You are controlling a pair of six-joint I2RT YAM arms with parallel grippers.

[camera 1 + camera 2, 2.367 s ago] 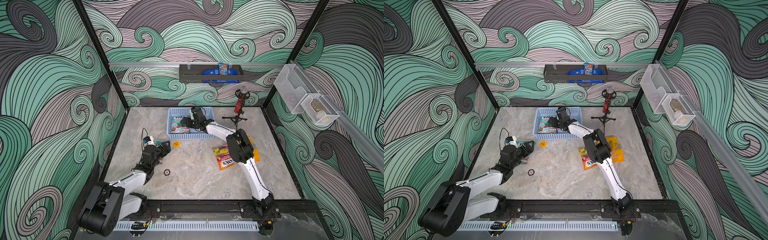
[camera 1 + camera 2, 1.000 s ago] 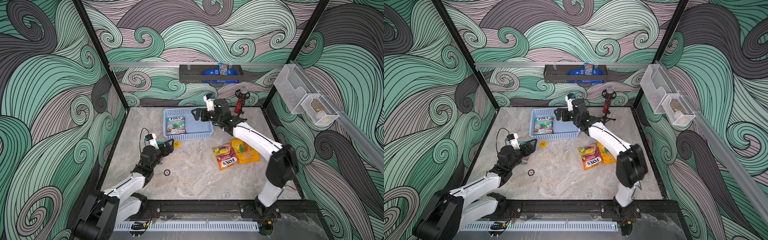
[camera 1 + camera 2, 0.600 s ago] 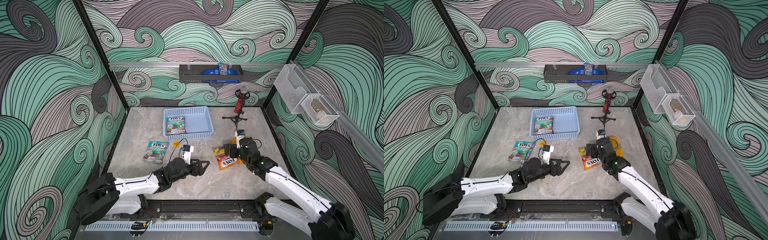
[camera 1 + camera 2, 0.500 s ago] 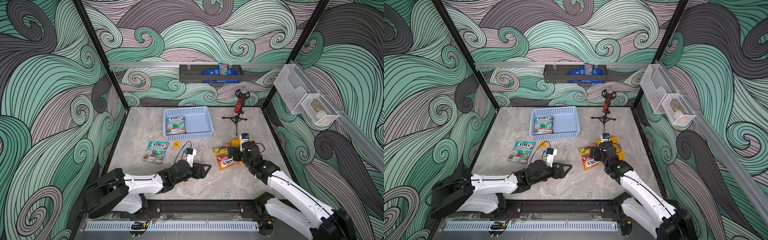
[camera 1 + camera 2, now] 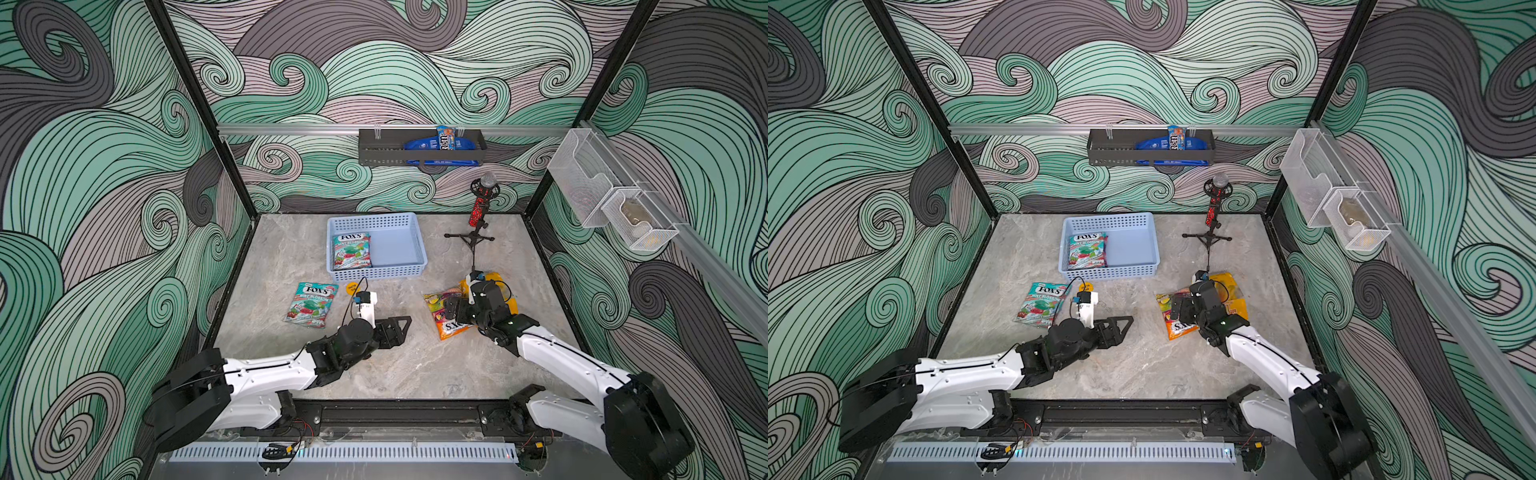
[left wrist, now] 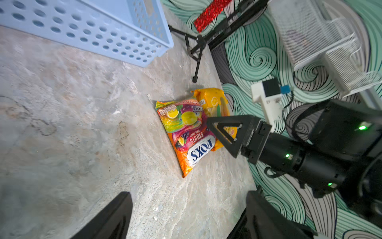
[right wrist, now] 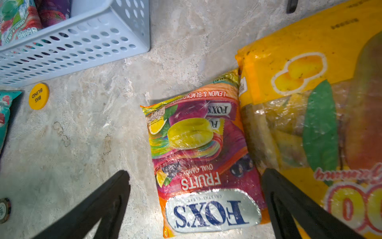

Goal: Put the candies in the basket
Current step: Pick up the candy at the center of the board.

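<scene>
Right wrist view: right gripper (image 7: 195, 172), fingers (image 7: 99, 198) wide and empty, hovers over the orange-red FOX'S bag (image 7: 198, 157) touching the yellow bag (image 7: 299, 68), centre-right below the basket (image 5: 376, 272) in a top view; probably best pinched alone. Left gripper (image 6: 188, 194) gapes empty.

Orange-red bag (image 7: 203, 163) reads "FOX'S FRUITS" — yellow disc (image 7: 38, 96), "BIG BLIND".

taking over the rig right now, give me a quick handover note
Left gripper: open, empty, over bare table.
Right gripper: open, fingers either side of the orange-red FOX'S bag, nothing held.
Done: first teal bag and purple bag are in the basket.
Left: second teal bag on the table near the basket's front, the orange-red FOX'S bag, and the yellow bag against it.
</scene>
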